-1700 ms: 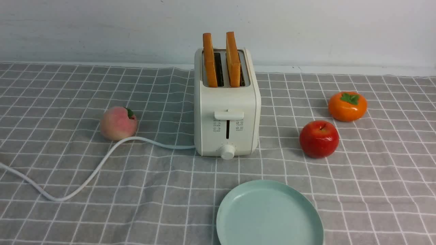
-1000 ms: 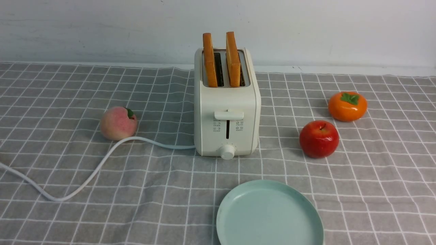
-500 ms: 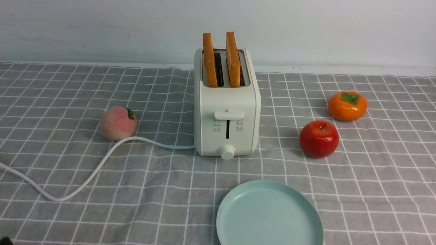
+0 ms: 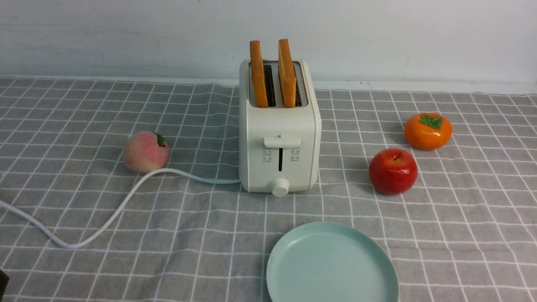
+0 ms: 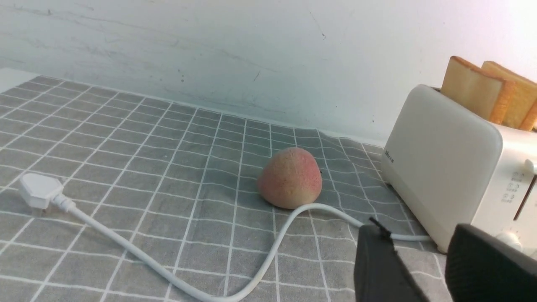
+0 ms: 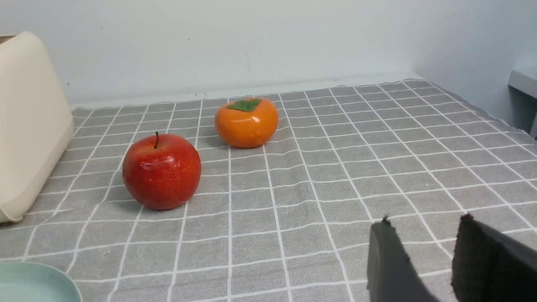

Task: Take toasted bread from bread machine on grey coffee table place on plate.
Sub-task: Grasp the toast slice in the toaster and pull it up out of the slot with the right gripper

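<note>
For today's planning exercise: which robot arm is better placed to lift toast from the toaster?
Probably left. The left gripper, open, is near the bread machine with toasted bread in view; the right gripper faces the apple and persimmon, farther off.

Standing ahead of the left gripper (image 5: 419, 235) and to its right: bread machine (image 4: 279, 126), cream-white, boxy, upright on grid-patterned grey coffee table (image 4: 84, 126), lever up. Poking upright from both slots, side by side: toasted bread (image 4: 286, 73), two slices, orange-brown crusts. Lying flat nearer than the machine, left of the right gripper (image 6: 424, 222): plate (image 4: 331, 264), mint-green, round, shallow.
</note>
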Robot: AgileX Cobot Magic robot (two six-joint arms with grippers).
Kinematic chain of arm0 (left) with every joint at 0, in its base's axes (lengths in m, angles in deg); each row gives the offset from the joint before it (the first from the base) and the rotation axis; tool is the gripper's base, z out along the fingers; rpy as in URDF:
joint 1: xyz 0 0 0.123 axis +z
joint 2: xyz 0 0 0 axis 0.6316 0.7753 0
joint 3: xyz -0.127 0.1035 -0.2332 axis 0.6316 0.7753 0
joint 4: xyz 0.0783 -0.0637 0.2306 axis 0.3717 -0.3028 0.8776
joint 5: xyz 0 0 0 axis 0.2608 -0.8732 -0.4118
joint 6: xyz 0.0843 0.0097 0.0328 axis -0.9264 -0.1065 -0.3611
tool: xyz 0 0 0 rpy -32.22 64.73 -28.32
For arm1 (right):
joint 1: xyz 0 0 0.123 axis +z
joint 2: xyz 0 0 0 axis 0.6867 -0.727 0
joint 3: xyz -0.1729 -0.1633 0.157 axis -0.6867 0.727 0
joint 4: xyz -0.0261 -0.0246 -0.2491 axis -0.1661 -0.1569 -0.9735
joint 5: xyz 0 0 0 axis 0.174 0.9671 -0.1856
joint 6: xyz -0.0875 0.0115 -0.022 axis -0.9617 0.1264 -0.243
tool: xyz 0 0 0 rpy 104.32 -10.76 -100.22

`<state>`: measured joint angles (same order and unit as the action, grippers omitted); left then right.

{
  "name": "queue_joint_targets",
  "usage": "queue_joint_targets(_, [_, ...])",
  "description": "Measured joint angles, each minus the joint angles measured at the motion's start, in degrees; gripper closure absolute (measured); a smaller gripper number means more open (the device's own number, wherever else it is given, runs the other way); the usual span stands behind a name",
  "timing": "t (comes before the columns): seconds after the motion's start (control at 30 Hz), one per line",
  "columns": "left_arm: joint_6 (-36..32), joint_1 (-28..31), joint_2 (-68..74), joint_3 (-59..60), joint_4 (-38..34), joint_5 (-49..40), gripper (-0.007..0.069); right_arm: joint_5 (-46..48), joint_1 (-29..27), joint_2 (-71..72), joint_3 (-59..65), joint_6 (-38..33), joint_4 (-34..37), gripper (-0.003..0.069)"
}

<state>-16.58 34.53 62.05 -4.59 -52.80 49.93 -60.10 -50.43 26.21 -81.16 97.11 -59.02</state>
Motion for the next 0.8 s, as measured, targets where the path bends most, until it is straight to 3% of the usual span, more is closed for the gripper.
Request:
queue_joint_targets(0.17, [4.69, 0.00, 0.00, 0.02, -0.16, 6.57, 0.0386, -2.26, 0.00, 0.00, 0.00, 0.97, 0.47, 0.0419])
queue_joint_targets(0.37, [10.92, 0.00, 0.00, 0.02, -0.16, 25.00, 0.0386, -17.70, 0.00, 0.00, 0.00, 7.31, 3.93, 0.0419])
queue_joint_targets(0.43, [11.39, 0.00, 0.00, -0.21, -0.16, 26.77, 0.0386, -21.13, 0.00, 0.00, -0.18, 9.41, 4.00, 0.0419])
queue_joint_targets(0.63, [11.63, 0.00, 0.75, -11.13, -0.16, 17.60, 0.0386, -19.66, 0.00, -5.80, -11.07, 14.28, 2.72, 0.0419])
queue_joint_targets(0.8, [12.14, 0.00, 13.58, -28.29, -0.41, 2.21, 0.0386, -11.05, 0.00, -19.92, -30.21, 16.38, 2.60, 0.0419])
